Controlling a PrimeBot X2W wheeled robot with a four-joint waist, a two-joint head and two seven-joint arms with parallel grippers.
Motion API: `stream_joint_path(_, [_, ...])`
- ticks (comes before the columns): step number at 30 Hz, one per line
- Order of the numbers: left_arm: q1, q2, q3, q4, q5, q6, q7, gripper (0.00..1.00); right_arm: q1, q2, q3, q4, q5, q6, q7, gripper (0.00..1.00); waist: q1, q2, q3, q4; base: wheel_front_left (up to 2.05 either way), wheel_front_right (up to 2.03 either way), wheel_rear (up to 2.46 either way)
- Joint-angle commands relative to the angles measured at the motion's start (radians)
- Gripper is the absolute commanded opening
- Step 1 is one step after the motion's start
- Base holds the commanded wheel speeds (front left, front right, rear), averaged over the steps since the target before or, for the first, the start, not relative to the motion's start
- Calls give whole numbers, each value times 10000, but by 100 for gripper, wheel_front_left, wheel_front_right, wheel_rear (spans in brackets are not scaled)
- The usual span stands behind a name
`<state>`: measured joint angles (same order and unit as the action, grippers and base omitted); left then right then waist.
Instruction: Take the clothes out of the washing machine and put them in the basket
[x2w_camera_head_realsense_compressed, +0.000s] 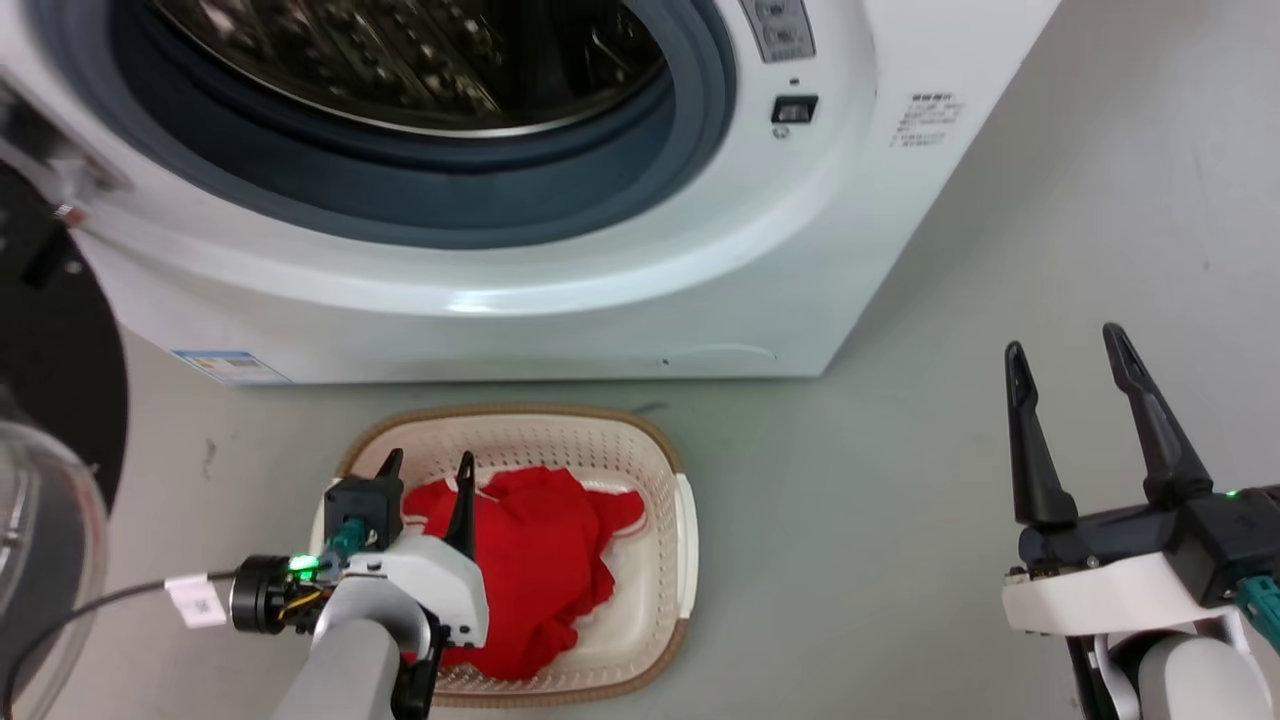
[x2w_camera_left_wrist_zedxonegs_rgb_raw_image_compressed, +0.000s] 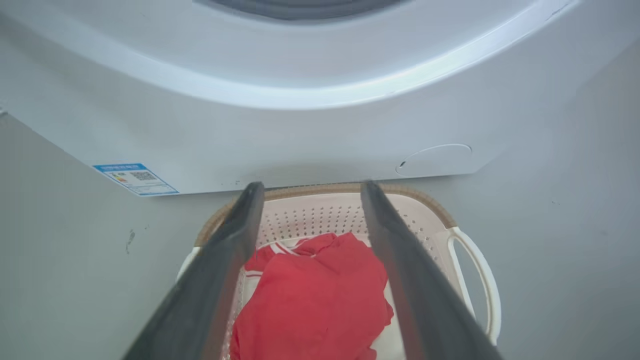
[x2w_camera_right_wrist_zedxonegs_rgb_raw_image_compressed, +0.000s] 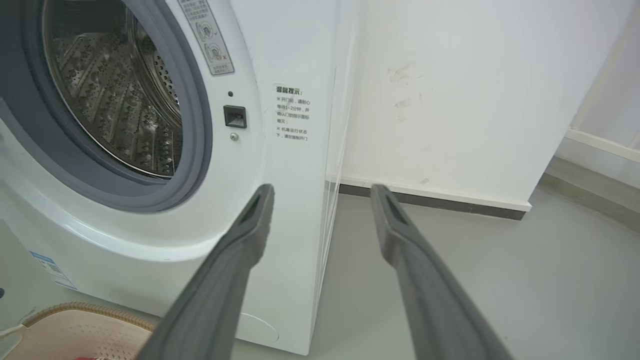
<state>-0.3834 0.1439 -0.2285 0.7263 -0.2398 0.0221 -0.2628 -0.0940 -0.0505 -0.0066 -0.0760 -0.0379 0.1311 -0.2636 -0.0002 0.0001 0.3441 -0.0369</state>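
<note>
Grey floor (x2w_camera_head_realsense_compressed: 900, 500) bears the basket (x2w_camera_head_realsense_compressed: 520, 411), clothes (x2w_camera_head_realsense_compressed: 540, 560) partly behind spread left fingers (x2w_camera_head_realsense_compressed: 463, 510); right fingers (x2w_camera_head_realsense_compressed: 1150, 430) also spread.

A plain white wall (x2w_camera_right_wrist_zedxonegs_rgb_raw_image_compressed: 475, 115) stands at the back in soft, even light. On its left part are a few faint brownish scuff marks (x2w_camera_right_wrist_zedxonegs_rgb_raw_image_compressed: 402, 75). Along the foot of the wall runs a white skirting board (x2w_camera_right_wrist_zedxonegs_rgb_raw_image_compressed: 450, 195) with a dark strip (x2w_camera_right_wrist_zedxonegs_rgb_raw_image_compressed: 450, 204) under it. In front of the wall lies a smooth grey floor (x2w_camera_right_wrist_zedxonegs_rgb_raw_image_compressed: 500, 280). Right of the wall stands a second white panel (x2w_camera_right_wrist_zedxonegs_rgb_raw_image_compressed: 612, 85).
</note>
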Motion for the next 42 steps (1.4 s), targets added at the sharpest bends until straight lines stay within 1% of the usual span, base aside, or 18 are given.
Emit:
stream_joint_path(1, [250, -65, 104, -321, 120, 64, -25, 100, 185, 7, -15, 30, -53, -7, -16, 100, 2, -1, -435, 220, 0, 0, 0])
stream_joint_path(11, [2016, -317, 1116, -3366, 1008, 466, -26, 100, 995, 9, -74, 166, -13, -7, -16, 100, 2, -1, -1742, 545, 0, 0, 0])
stream_joint_path(17, [2869, -473, 1417, -4965, 1580, 594, -26, 100, 1388, 9, -57, 252, 65, -7, -16, 100, 2, -1, -2355, 627, 0, 0, 0])
stream_joint_path(24, [3618, -583, 1603, -6222, 1970, 733, -27, 100, 1743, 7, -89, 256, 178, -7, -16, 100, 2, -1, -2884, 602, 0, 0, 0])
stream_joint_path(28, [4121, -662, 1682, -6599, 2045, 696, -27, 100, 2006, 9, -162, 245, 253, -7, -16, 100, 2, -1, -3187, 555, 0, 0, 0])
stream_joint_path(32, [4336, -693, 1719, -6579, 2093, 601, -27, 100, 2101, 9, -220, 190, 294, -7, -16, 100, 2, -1, -3290, 511, 0, 0, 0])
stream_joint_path(42, [4628, -767, 1815, -6527, 2070, 525, -27, 100, 2330, 9, -312, 174, 415, -7, -16, 100, 2, -1, -3472, 469, 0, 0, 0])
